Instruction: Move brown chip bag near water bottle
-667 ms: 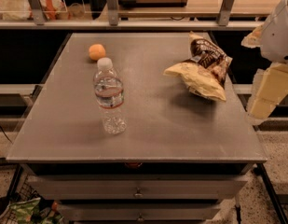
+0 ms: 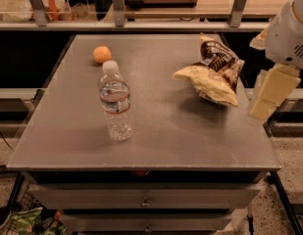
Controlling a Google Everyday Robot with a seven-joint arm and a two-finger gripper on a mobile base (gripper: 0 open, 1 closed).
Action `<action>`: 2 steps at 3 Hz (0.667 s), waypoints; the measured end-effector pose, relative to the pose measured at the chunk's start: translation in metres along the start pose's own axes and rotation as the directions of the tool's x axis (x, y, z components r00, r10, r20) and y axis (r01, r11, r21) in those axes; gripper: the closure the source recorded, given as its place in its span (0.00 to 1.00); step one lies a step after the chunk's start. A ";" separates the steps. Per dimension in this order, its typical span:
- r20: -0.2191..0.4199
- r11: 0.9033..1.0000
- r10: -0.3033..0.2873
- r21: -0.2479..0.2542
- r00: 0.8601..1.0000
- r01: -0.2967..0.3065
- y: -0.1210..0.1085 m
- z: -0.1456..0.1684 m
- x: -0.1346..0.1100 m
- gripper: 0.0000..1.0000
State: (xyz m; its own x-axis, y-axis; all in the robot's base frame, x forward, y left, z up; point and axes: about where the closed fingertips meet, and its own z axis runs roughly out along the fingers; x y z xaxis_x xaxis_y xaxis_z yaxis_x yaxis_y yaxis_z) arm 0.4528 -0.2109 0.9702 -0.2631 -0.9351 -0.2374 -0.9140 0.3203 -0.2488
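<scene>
The brown chip bag [image 2: 212, 70] lies crumpled on the right half of the grey table [image 2: 156, 131], dark brown at the back with a pale cream panel in front. The water bottle [image 2: 115, 102] stands upright left of the middle, with a white cap and a red-edged label. My gripper [image 2: 268, 94] hangs at the right edge of the view, beyond the table's right side and a little right of the bag, touching nothing.
A small orange fruit [image 2: 102, 54] sits at the back left of the table, behind the bottle. A shelf with metal posts [image 2: 116, 6] runs along the back. Drawers [image 2: 146, 199] sit under the tabletop.
My arm and gripper have shifted slightly at the right edge of the view. The bag, bottle and fruit have not moved.
</scene>
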 end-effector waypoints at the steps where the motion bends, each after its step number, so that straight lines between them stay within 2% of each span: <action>1: -0.005 0.998 0.059 -0.001 0.998 -0.059 -0.009 0.024 -0.014 0.00; 2: 0.014 0.987 0.163 -0.003 0.986 -0.163 -0.016 0.044 -0.024 0.00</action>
State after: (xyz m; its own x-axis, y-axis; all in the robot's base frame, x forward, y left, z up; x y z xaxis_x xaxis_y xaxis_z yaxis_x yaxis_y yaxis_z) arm 0.4868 -0.1870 0.9389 -0.4044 -0.8681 -0.2880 -0.8599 0.4681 -0.2035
